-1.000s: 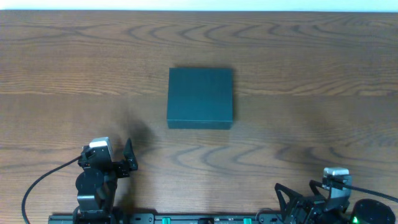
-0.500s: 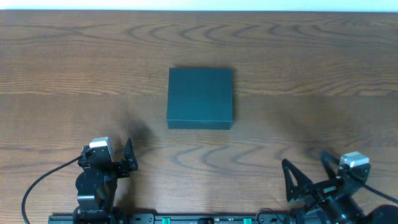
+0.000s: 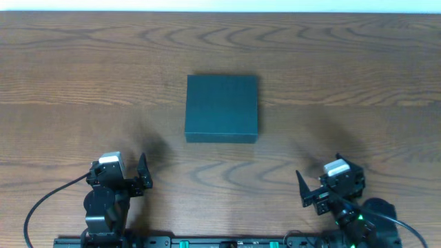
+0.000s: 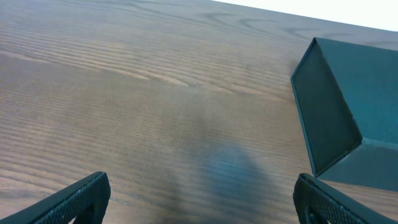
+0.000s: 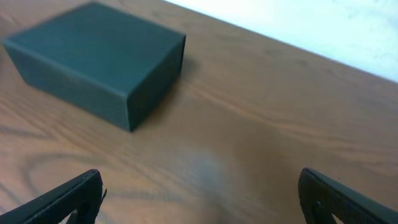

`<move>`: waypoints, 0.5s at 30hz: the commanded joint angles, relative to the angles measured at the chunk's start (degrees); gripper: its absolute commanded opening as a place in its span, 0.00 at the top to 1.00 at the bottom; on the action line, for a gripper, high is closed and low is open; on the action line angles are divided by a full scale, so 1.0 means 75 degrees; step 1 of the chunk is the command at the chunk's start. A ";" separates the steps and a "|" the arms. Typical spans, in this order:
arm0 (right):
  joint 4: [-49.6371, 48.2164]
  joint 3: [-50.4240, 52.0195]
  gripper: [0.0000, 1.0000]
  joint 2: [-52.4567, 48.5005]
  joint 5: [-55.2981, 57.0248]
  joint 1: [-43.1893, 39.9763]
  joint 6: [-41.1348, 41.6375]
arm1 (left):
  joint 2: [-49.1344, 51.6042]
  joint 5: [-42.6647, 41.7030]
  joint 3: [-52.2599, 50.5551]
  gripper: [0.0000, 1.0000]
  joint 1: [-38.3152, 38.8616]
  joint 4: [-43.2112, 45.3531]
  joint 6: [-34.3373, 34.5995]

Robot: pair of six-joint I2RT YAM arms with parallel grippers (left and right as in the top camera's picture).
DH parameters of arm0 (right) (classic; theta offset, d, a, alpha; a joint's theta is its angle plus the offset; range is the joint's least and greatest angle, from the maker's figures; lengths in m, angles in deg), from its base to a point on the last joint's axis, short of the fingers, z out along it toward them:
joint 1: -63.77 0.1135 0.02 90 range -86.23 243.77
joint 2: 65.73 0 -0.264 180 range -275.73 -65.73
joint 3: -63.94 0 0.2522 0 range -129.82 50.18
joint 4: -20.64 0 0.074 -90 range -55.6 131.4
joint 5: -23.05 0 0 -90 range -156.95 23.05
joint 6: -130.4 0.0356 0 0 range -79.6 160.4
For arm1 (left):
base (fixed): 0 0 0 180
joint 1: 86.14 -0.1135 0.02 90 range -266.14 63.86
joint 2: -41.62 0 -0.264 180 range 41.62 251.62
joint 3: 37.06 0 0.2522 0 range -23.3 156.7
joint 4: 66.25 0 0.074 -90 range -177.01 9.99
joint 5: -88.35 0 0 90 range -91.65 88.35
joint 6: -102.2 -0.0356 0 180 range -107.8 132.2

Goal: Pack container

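Brown wooden desk point(image 3: 69, 69) bore a dark teal matte square box point(image 3: 222, 108). Left end effector point(image 4: 199, 202) and right end effector point(image 5: 199, 199) gaped — empty.

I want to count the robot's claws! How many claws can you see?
2. The left gripper is at the front left of the table; the right gripper is at the front right. Both are open and empty. None seem hidden.

The left hand point(image 4: 202, 199) and right hand point(image 5: 205, 198) have matte black fingers point(image 4: 81, 196). Pale grey camera blocks point(image 3: 109, 163) top both, and a black cable point(image 3: 52, 196) trails from the left one.
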 commanded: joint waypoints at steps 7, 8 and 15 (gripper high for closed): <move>0.0003 0.1338 0.01 0.0192 -0.0067 -0.0041 0.0446 | -0.0038 0.0087 -0.0137 0.05 -0.0047 0.0000 -0.0082; 0.0006 0.1489 0.01 0.0192 -0.0067 -0.0041 0.0446 | -0.0038 0.0087 -0.0137 0.05 -0.0047 0.0000 -0.0082; 0.0000 0.1556 0.01 0.0192 0.0023 -0.0038 0.0446 | -0.0038 0.0087 -0.0137 0.05 -0.0047 0.0000 -0.0082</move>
